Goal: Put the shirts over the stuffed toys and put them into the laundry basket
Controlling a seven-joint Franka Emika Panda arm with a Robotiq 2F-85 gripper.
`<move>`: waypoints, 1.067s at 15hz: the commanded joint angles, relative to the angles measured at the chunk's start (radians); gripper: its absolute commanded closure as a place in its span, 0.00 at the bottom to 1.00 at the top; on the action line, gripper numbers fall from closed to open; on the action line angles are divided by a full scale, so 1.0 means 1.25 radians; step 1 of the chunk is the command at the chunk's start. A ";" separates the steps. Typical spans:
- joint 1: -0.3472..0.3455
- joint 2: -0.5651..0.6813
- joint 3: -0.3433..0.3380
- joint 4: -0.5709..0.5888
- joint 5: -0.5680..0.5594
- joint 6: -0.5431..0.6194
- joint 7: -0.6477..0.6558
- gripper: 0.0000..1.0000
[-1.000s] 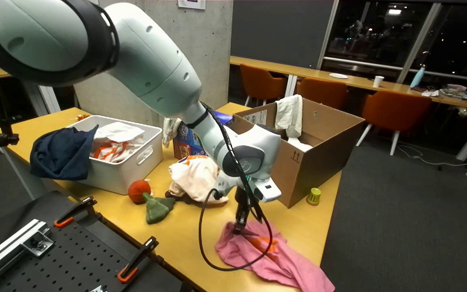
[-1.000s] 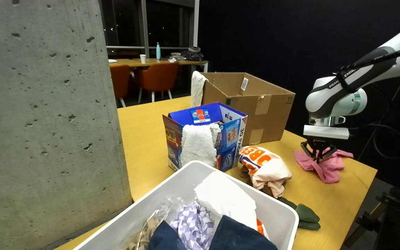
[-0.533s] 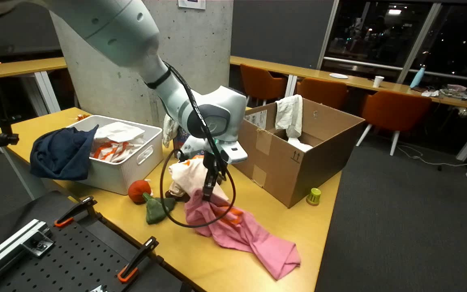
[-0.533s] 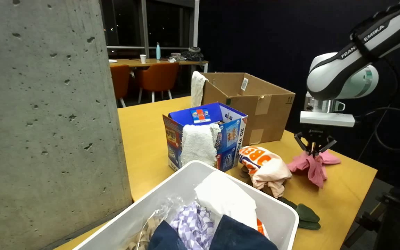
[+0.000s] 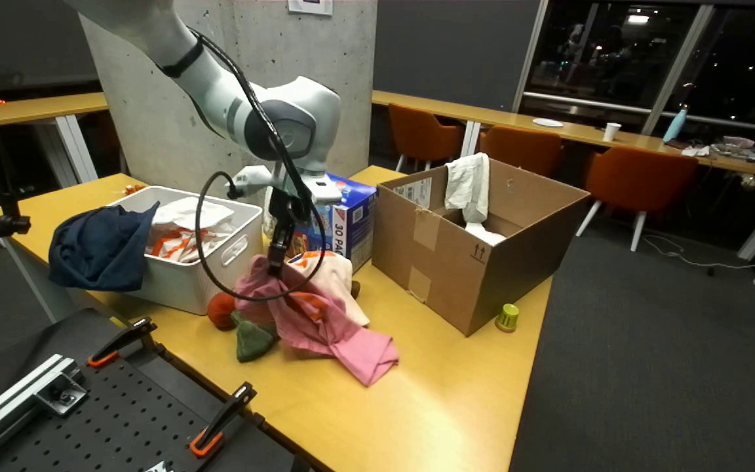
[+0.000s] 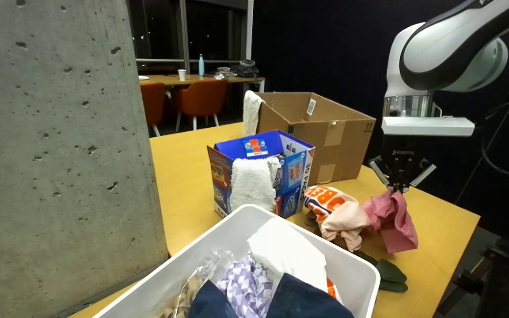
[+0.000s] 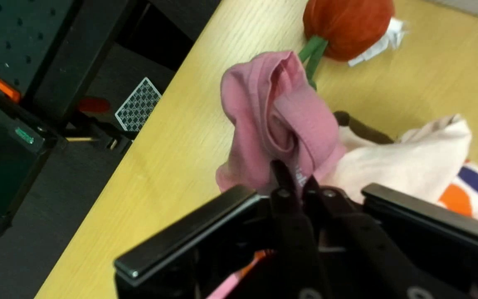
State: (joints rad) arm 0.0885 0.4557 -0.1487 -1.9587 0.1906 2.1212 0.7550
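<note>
The pincer (image 6: 399,189) is pressed together on the pink shirt (image 6: 393,223), whose fabric is pinched between the fingertips (image 7: 284,187). The shirt is suspended in folds beneath the pincer, and in the wrist view a rolled opening is shown just ahead of the fingertips. Its lowest edge is touching the surface (image 5: 430,406). Beside the suspended fabric, near the pincer, a cream shirt (image 6: 343,216) with orange lettering is laid over a brown item (image 7: 365,131), most of which is concealed. Lower than the pincer, a round red toy (image 5: 221,311) is seated on the surface, with a green fabric part (image 5: 254,339) adjoining it; the green is partly hidden by the pink shirt in the wrist view. To the left of the pincer in an exterior view, the white basket (image 5: 184,288) is positioned; a white item (image 6: 290,251) and a purple checked cloth (image 6: 248,287) are contained in it, and a navy cloth (image 5: 99,249) is draped over its rim. To the right of the pincer in the same view, a cardboard box (image 5: 430,262) is stationed, with a green cup (image 5: 507,317) just beside it. Behind the pincer, between basket and box, a blue snack box (image 5: 351,226) is stood.
</note>
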 commanded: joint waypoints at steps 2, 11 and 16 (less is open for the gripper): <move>0.008 -0.020 0.060 0.047 -0.029 -0.131 -0.016 0.98; 0.025 0.088 0.121 0.213 -0.040 -0.307 -0.120 0.98; 0.029 0.129 0.120 0.254 -0.035 -0.332 -0.162 0.46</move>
State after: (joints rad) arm 0.1215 0.5842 0.0012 -1.6977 0.1475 1.7551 0.5856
